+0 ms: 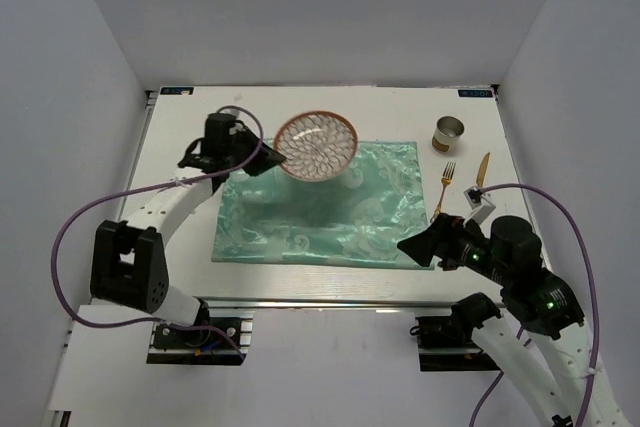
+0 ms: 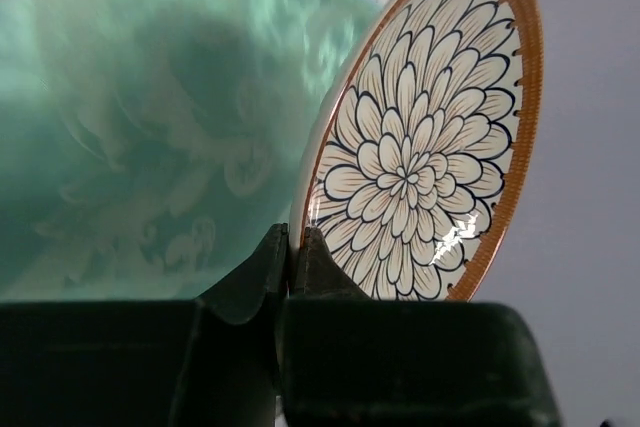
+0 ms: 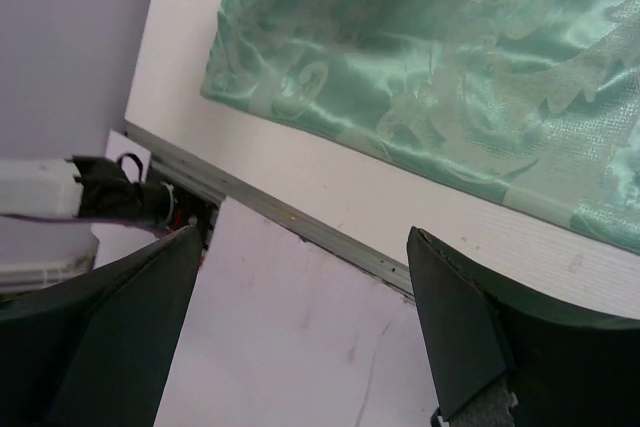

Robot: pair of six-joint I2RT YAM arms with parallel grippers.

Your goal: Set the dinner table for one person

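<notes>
left end effector (image 2: 291,239) clenched on plate (image 2: 420,167) rim, seemingly above cloth (image 1: 320,217) | right end effector (image 3: 300,317) released

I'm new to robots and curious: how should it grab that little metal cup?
Probably from above, pinching the near rim: the metal cup stands upright with its mouth open, and the fork and knife lying just nearer crowd a sideways approach.

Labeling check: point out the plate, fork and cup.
plate (image 1: 318,147), top external view, patterned centre.
fork (image 1: 443,190), top external view, middle of handle.
cup (image 1: 449,134), top external view, metal body.
</notes>
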